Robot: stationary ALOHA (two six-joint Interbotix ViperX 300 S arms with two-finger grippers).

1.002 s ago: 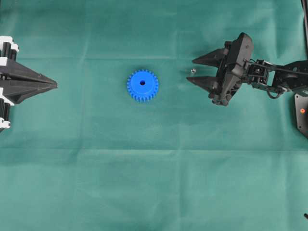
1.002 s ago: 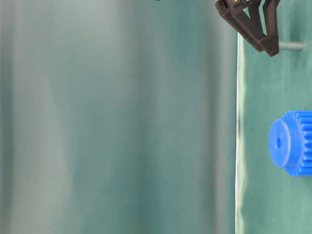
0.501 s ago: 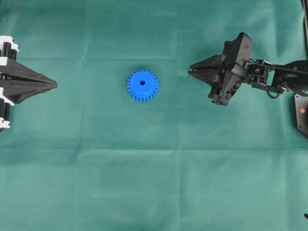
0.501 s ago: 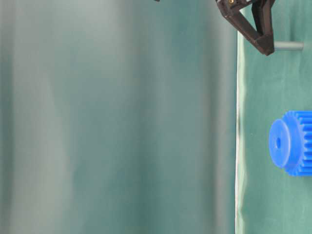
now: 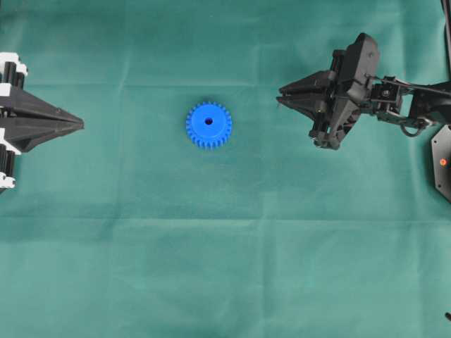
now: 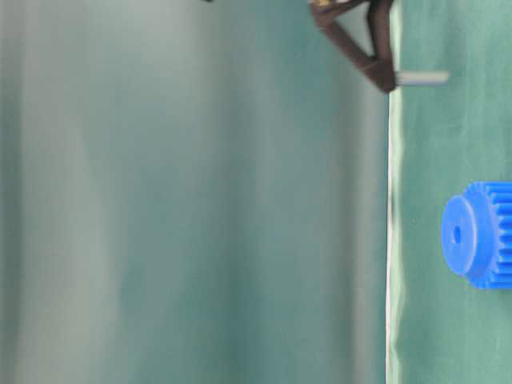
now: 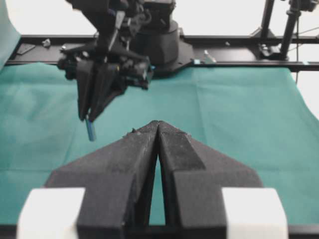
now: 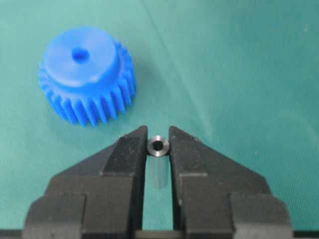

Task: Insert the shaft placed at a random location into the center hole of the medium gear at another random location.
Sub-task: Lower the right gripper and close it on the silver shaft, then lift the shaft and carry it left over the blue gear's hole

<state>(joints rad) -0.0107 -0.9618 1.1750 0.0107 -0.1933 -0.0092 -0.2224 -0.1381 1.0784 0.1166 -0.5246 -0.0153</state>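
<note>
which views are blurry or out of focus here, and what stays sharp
Table-level view: the left side is a soft, streaky green blur; the medium gear is fairly crisp. Right wrist view: the shaft end is sharp, the gear softer. Left wrist view: near jaws slightly soft. Overhead: evenly sharp.

Shaft (image 8: pixel 158 147): bare metal, silvery-grey, smooth, with a dull sheen. Gear (image 5: pixel 208 124): bright blue moulded plastic, matt. Right gripper (image 8: pixel 158 144) and left gripper (image 7: pixel 158 130): black fingers, matt, slightly grainy. Table cloth (image 5: pixel 232 246): green fabric, matt, faintly creased.
</note>
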